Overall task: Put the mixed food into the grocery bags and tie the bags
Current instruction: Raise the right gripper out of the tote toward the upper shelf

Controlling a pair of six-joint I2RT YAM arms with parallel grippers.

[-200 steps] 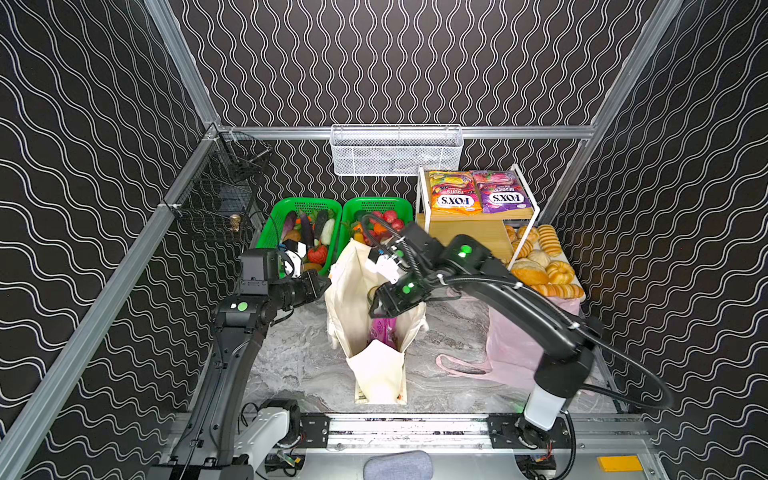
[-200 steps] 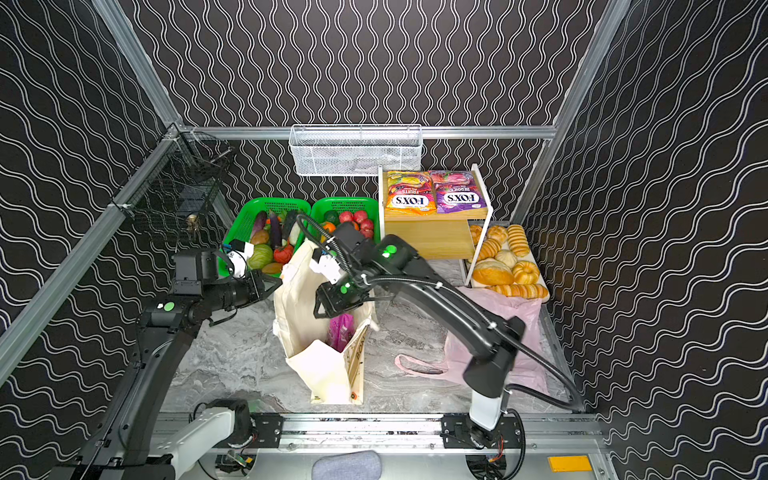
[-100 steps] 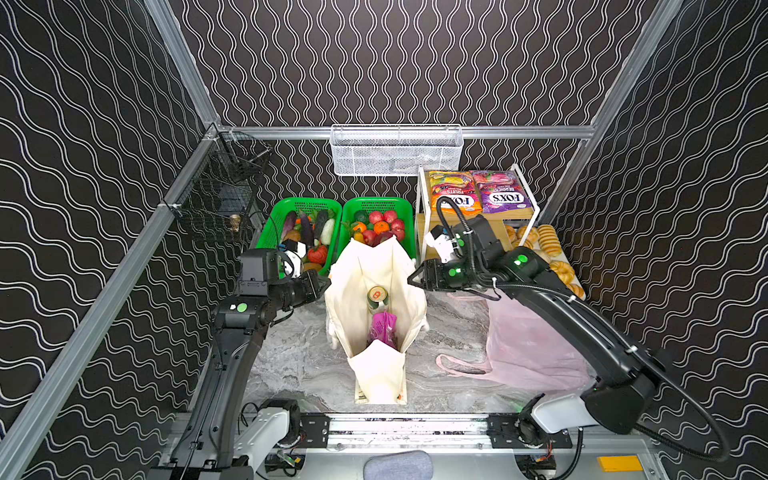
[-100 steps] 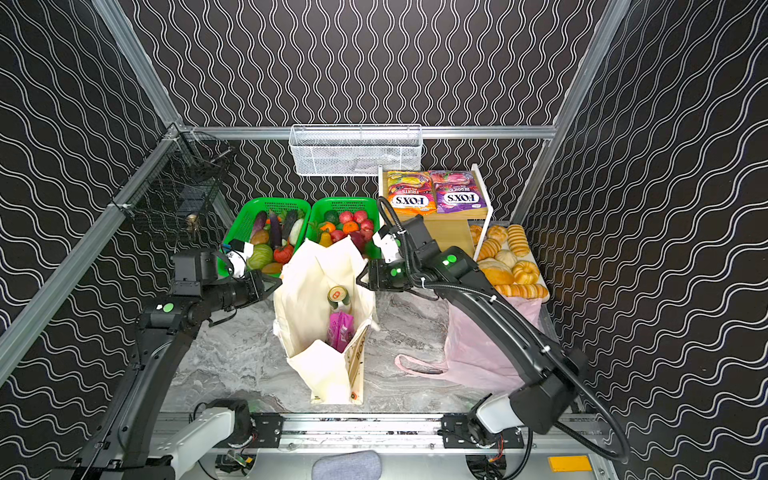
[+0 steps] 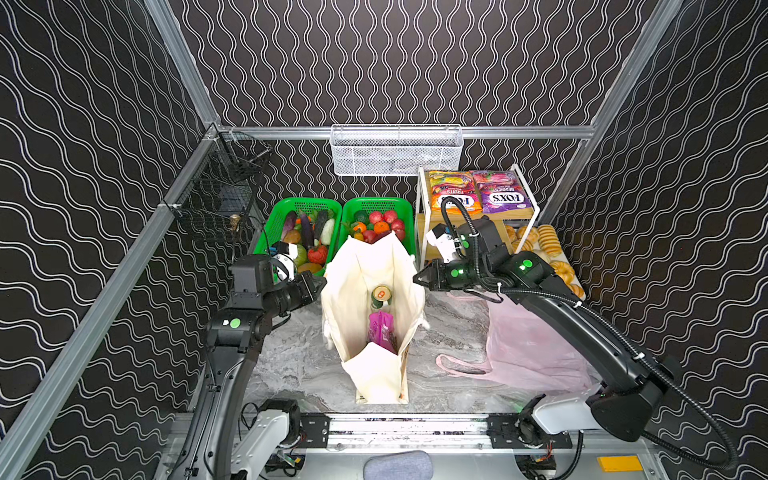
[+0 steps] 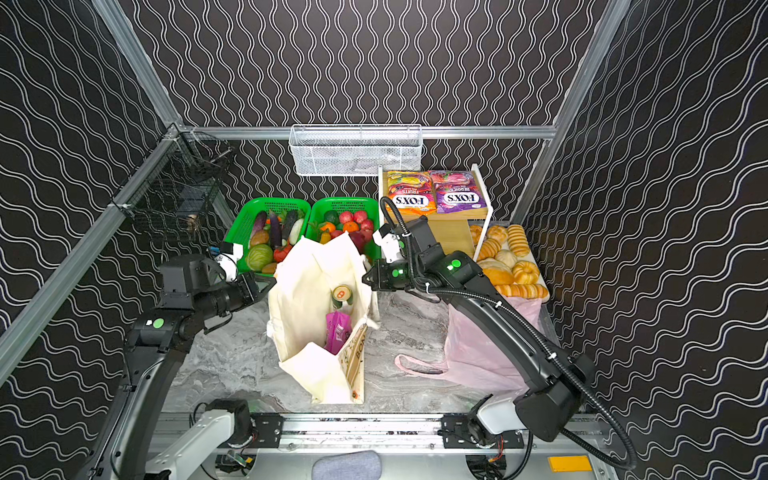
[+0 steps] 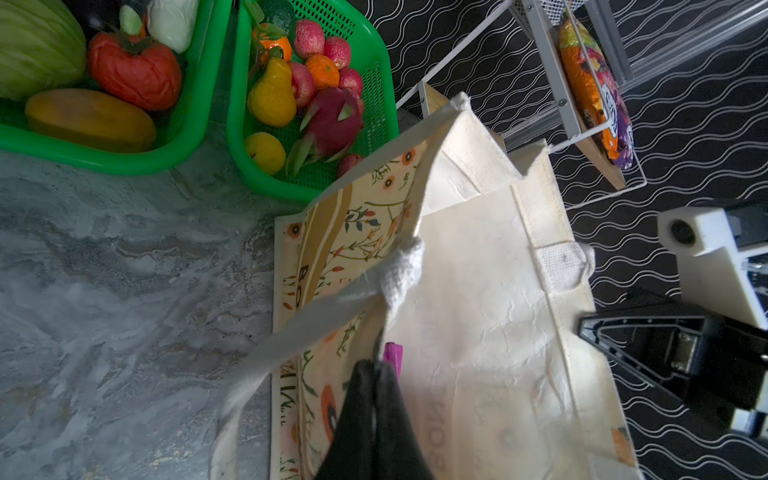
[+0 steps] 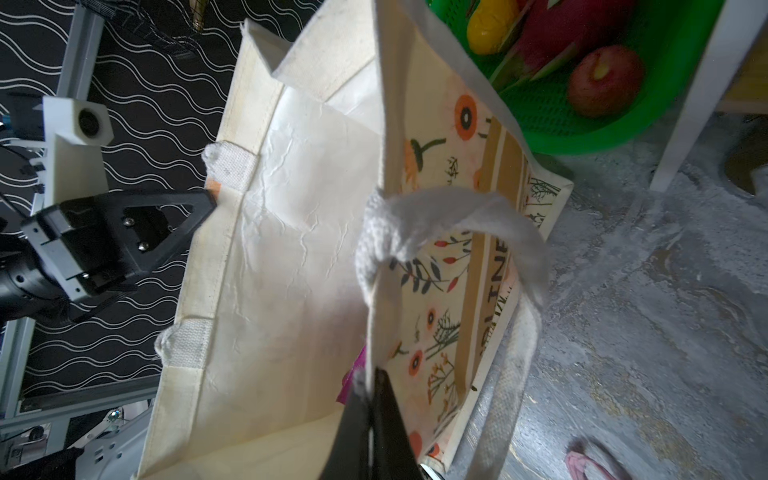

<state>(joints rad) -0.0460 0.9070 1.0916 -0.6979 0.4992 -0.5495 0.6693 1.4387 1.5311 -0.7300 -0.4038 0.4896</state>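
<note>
The cream canvas tote stands open mid-table in both top views. A green drink can and a purple packet lie inside it. My left gripper is shut on the tote's left rim, and my right gripper is shut on its right rim. The pale-pink bag lies slumped under my right arm. Pear, dragon fruit, lemon and red apples sit in a green basket. An orange FOX'S packet lies on the shelf.
A second green basket holds vegetables at the back left. Bread rolls lie at the back right beside the white-framed shelf. A white wire basket hangs on the back wall, and a black one on the left wall.
My right gripper has drawn out of the tote, moved right and shut on its right rim. The can now lies in the tote. The left arm has shifted slightly to the front left.
</note>
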